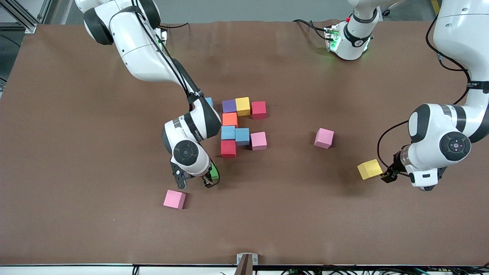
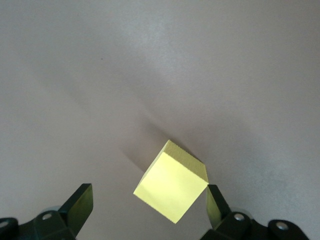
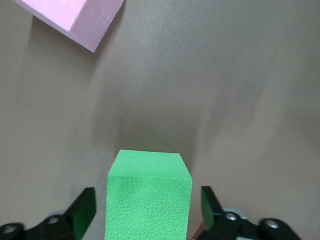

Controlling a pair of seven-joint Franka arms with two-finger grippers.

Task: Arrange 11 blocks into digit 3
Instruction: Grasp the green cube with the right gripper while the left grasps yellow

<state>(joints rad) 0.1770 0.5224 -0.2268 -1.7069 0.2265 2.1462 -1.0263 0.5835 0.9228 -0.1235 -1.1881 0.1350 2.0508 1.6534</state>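
Brown counter (image 1: 76, 152) carries a half-built digit 3 (image 1: 240, 126). Right gripper (image 3: 145, 210), spread, straddles a green block (image 3: 149, 195) to pick it up. Left gripper (image 2: 147, 207) waits, spread around a yellow block (image 2: 172, 187).

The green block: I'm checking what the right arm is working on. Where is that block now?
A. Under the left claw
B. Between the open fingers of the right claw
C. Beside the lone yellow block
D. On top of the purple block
B: the green block sits between the spread fingers of the right claw, with a gap on each side.
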